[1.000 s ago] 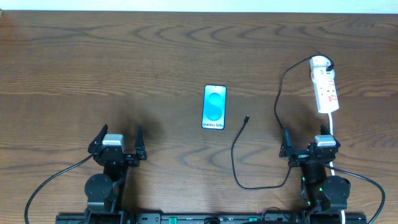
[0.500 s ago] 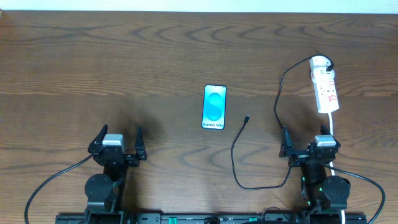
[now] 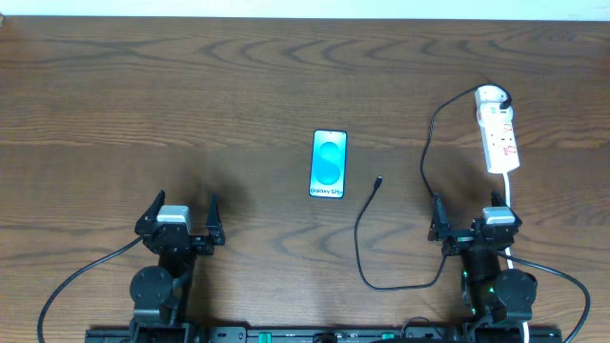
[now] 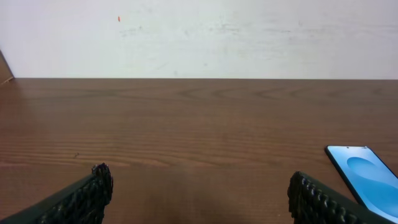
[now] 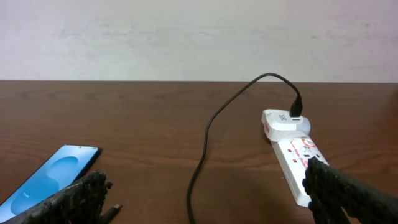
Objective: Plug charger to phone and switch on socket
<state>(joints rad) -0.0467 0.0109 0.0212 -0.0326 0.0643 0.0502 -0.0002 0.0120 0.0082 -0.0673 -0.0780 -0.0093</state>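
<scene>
The phone (image 3: 329, 164) lies flat mid-table with its cyan-and-white screen up; it also shows in the left wrist view (image 4: 365, 178) and the right wrist view (image 5: 53, 177). The charger cable (image 3: 381, 238) curves from its loose connector tip (image 3: 378, 180), right of the phone, up to its black plug (image 3: 502, 96) in the far end of the socket (image 3: 498, 131). The cable (image 5: 208, 137) and socket (image 5: 292, 152) show in the right wrist view. My left gripper (image 3: 180, 217) is open and empty, front left. My right gripper (image 3: 474, 221) is open and empty, just in front of the socket.
The socket's white cord (image 3: 513, 202) runs to the front past my right arm. The dark wooden table (image 3: 191, 95) meets a white wall (image 4: 199, 37) at the far edge.
</scene>
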